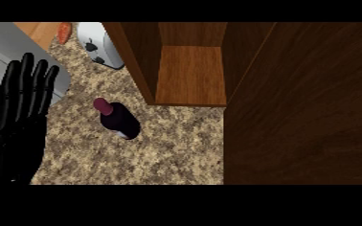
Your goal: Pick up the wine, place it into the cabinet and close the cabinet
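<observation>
Wine bottle [117, 118] stands upright on the speckled surface [170, 148], just in front of and left of the open cabinet [189, 74]; nothing touches it. Left hand [25, 100] rests well left of the bottle, fingers straight and up, holding nothing. Right hand not seen. Door [297, 105] stands right of the bottle.

Judgement: glass, so rigid, smooth, likely slippery, breakable, fairly heavy. Best wrapped round the wide dark body below the neck; keep upright.

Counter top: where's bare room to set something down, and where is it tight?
Free: the counter below the wine bottle, between the left hand and the open cabinet door; also the cabinet shelf. Crowded: top left, around the toaster.
</observation>
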Action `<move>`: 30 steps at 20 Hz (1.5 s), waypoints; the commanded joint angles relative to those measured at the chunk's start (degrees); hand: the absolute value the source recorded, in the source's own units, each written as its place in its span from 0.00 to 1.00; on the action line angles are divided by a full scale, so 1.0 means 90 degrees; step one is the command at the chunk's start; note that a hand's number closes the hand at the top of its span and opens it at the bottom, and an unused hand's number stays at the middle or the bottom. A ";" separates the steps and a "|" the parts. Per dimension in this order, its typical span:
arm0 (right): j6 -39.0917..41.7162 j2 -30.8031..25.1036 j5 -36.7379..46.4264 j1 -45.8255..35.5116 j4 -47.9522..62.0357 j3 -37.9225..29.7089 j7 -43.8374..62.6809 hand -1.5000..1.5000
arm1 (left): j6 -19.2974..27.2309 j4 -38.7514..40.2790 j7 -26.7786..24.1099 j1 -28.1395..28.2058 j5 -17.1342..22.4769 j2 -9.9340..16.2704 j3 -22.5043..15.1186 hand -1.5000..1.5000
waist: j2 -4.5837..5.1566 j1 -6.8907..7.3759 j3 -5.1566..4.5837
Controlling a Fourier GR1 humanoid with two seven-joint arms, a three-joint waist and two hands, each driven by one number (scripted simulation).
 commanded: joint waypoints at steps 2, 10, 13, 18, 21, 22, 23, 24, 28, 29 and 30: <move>0.0089 -0.0080 0.0023 0.0074 -0.0067 -0.0061 -0.0140 0.00 | 0.0900 0.0259 -0.0053 -0.0155 -0.0957 -0.0209 0.0311 0.00 | 0.0036 -0.0164 0.0061; 0.0692 -0.0047 -0.0686 0.0690 -0.0651 0.0824 0.0904 0.00 | 0.4184 0.1365 0.0769 -0.1210 -0.0918 -0.0623 0.0424 0.00 | 0.0051 -0.0373 0.0052; 0.0605 -0.0099 -0.0625 0.1032 -0.1507 0.1115 0.1534 0.00 | 0.5108 0.1852 0.0963 -0.1732 -0.1310 -0.0627 -0.0244 0.00 | 0.0034 -0.0348 0.0055; 0.0976 -0.0249 -0.1083 0.1447 -0.1463 0.0667 0.1145 0.00 | 0.5835 0.2600 0.1371 -0.2776 -0.1575 -0.0630 -0.0467 0.00 | 0.0038 -0.0240 0.0061; 0.0782 -0.0357 -0.1383 0.0924 -0.1945 0.0406 0.2077 0.00 | 0.6038 0.2678 0.1309 -0.2651 -0.1464 -0.0630 -0.0778 0.00 | 0.0036 -0.0195 0.0058; 0.0897 -0.0343 -0.1446 0.1126 -0.1868 0.0303 0.1875 0.00 | 0.6260 0.2502 0.1459 -0.2439 -0.1679 -0.0630 -0.1158 0.00 | 0.0032 -0.0190 0.0059; 0.0947 -0.0295 -0.1292 0.1487 -0.2133 0.0457 0.1750 0.00 | 0.6400 0.2724 0.1458 -0.2863 -0.1641 -0.0631 -0.1061 0.00 | 0.0031 -0.0215 0.0060; 0.0955 -0.0382 -0.1458 0.1257 -0.2068 0.0334 0.1988 0.00 | 0.6320 0.3268 0.1062 -0.3157 -0.1388 -0.0631 -0.0759 0.00 | 0.0041 -0.0222 0.0058; 0.0813 -0.0112 -0.1076 0.1616 -0.2577 0.0606 0.2043 0.00 | 0.6352 0.2474 0.1818 -0.2654 -0.1928 -0.0631 -0.1110 0.00 | 0.0024 -0.0184 0.0059; 0.0830 -0.0150 -0.1069 0.1332 -0.2261 0.0545 0.2112 0.00 | 0.6175 0.2720 0.1723 -0.2942 -0.1857 -0.0631 -0.0872 0.00 | 0.0032 -0.0182 0.0058; 0.0918 -0.0265 -0.1320 0.1144 -0.2179 0.0338 0.2175 0.00 | 0.6222 0.2680 0.1325 -0.2610 -0.1551 -0.0631 -0.0845 0.00 | 0.0036 -0.0179 0.0057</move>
